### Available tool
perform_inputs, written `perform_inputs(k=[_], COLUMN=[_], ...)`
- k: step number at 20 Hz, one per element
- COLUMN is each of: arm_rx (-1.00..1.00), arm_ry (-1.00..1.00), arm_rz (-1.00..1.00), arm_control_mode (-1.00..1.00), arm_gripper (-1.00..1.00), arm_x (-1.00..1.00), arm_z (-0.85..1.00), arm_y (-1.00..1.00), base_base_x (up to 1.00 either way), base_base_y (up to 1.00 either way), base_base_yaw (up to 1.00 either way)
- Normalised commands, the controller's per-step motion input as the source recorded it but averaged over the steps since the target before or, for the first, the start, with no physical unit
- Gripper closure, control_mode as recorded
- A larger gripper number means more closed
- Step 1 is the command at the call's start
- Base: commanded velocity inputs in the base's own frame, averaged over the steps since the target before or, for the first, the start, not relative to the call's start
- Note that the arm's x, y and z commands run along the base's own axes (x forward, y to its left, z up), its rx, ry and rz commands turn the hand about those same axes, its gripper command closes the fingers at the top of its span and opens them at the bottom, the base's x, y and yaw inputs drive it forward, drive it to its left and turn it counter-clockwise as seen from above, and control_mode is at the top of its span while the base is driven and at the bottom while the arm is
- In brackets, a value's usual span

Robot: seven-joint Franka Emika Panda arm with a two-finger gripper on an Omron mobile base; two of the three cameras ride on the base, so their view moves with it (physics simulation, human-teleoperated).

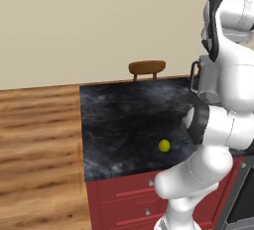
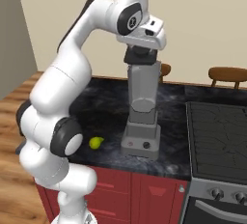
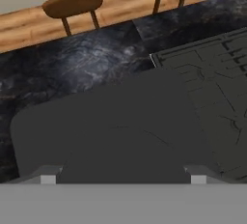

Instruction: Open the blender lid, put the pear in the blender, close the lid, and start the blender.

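Note:
The grey blender (image 2: 142, 117) stands on the dark counter (image 2: 106, 107), its front buttons facing me. The dark blender lid (image 2: 143, 62) sits on the jar's rim. My gripper (image 2: 141, 57) comes down on it from above, with the jaws closed against two opposite edges of the lid. In the hand view the blender lid (image 3: 106, 126) spreads wide between the fingertips (image 3: 48, 179) of my gripper (image 3: 123, 179). The yellow-green pear (image 2: 96, 142) lies on the counter left of the blender base. The pear (image 1: 164, 145) is near the counter's front edge. My arm hides most of the blender in the left base view.
A black stove top (image 2: 217, 141) adjoins the counter right of the blender, also seen as the stove top (image 3: 212, 83). Wooden chairs (image 1: 147, 67) (image 2: 226, 73) (image 3: 72, 3) stand behind the counter. Red drawers (image 1: 129, 199) lie below. Wood floor (image 1: 39, 140) stretches left.

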Motion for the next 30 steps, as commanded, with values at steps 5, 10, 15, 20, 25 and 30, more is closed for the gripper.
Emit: perform_inputs(k=[5,10,15,20,25,30], arm_rx=[0.0,0.0,0.0,0.0,-0.01,-0.01], arm_ry=[-0.08,0.01,0.11,0.16,0.14,0.1], arm_rz=[0.0,0.0,0.0,0.0,0.0,0.0], arm_control_mode=[-1.0,-1.0,-1.0,-1.0,-1.0,-1.0], arm_gripper=[1.0,1.0,1.0,1.0,1.0,1.0], arm_x=[-0.15,-0.09,0.0,0.0,0.21,0.31], arm_z=[0.62,0.1,-0.4,-0.79,-1.0,-1.0], arm_y=[0.9,1.0,1.0,0.97,0.61,0.49], base_base_x=[0.0,0.0,0.0,0.0,0.0,0.0], base_base_y=[0.0,0.0,0.0,0.0,0.0,0.0], base_base_yaw=[0.0,0.0,0.0,0.0,0.0,0.0])
